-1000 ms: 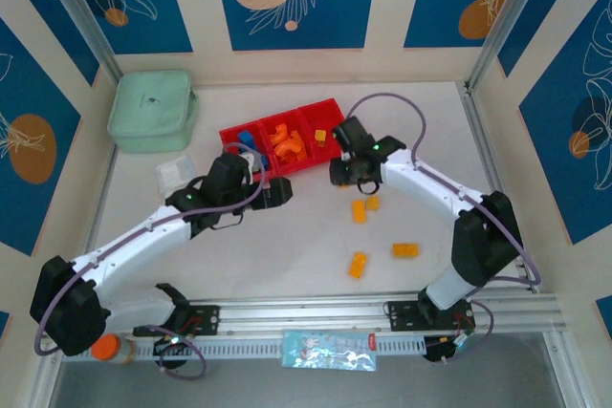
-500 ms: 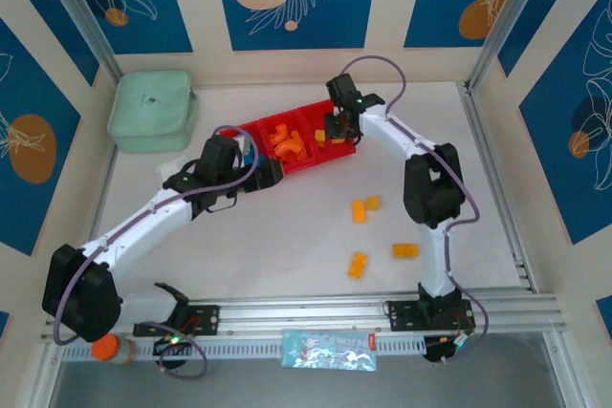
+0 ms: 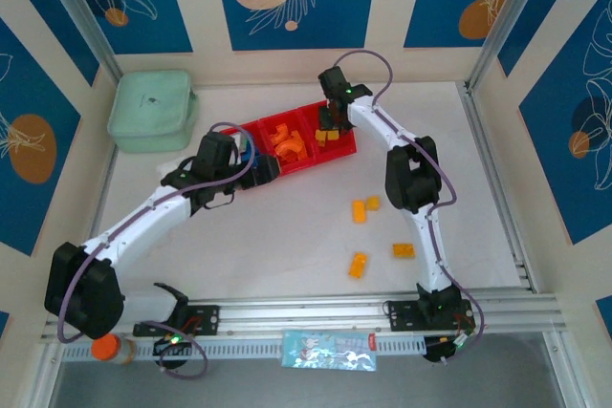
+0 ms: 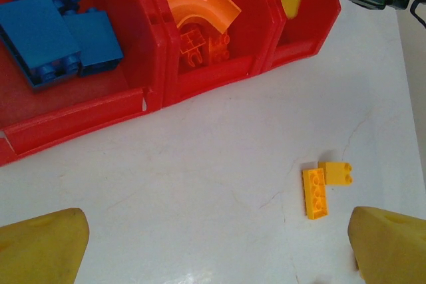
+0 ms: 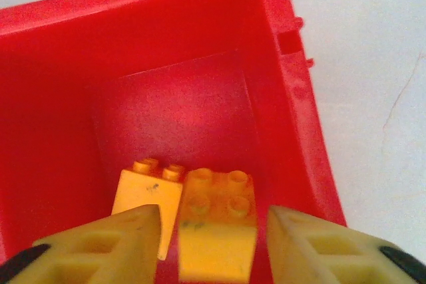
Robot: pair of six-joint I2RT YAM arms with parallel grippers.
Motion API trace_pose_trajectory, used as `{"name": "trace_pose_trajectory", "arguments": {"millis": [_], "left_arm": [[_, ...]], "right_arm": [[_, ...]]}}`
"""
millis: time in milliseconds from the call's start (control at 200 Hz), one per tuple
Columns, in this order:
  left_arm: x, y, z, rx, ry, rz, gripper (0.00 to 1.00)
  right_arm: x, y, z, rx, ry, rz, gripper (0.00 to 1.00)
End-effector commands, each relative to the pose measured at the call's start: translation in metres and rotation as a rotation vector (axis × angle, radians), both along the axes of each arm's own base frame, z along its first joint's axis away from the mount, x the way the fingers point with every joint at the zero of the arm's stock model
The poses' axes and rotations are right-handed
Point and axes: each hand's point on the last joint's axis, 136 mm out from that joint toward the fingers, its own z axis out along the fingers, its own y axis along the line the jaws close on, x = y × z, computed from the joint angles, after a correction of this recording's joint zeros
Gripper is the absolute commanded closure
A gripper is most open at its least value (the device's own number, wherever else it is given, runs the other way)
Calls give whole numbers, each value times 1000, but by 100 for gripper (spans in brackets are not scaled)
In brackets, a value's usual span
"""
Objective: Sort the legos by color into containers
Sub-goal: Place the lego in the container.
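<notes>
The red tray (image 3: 337, 107) stands at the back middle, its three compartments side by side. Blue legos (image 4: 41, 39) fill the left one, orange arches (image 4: 200, 6) the middle one. My right gripper (image 3: 330, 127) hangs open over the right compartment (image 5: 173, 44). A yellow-orange brick (image 5: 219, 224) sits between its fingers with a gap on both sides, beside another (image 5: 148, 191). My left gripper (image 3: 272, 171) is open and empty, high over the table in front of the tray. Loose yellow-orange bricks (image 3: 359, 210) (image 3: 373, 203) (image 3: 404, 249) (image 3: 358, 265) lie on the table.
A mint green pouch (image 3: 153, 110) lies at the back left. The left arm stretches diagonally across the left half of the table. The metal rail (image 3: 306, 314) runs along the near edge, with an orange-lidded jar (image 3: 108, 348) at its left end.
My right gripper has swung from the table's middle back to the tray's right compartment and opened around a yellow-orange brick. The left gripper has crept a little toward the tray.
</notes>
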Motion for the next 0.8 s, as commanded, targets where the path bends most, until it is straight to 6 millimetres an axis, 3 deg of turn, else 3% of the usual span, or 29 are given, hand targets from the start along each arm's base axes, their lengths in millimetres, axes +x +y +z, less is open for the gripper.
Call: {"name": "trace_pose_trajectory", "arguments": {"millis": [0,230,320,460,595,795], "left_arm": [[5,-1,10,-5,-20,-23,1],[3,-2,17,-24,-29,-27,1],[0,-2,18,-30,-29,-31,1],[-7,-4,18,-43,-29,-46,1],[-18,-12,12,-49,-11,-77,1],[-37,-32,-4,-54,18,-122,1]], "right_arm": [[-3,3,11,17,-1,14,47],[-15,10,64,112,-72,32,44],[-32,12,81,170,-86,42,44],[-66,3,91,220,-82,28,44],[-111,-13,79,229,-26,9,41],[-174,-54,38,158,86,-74,37]]}}
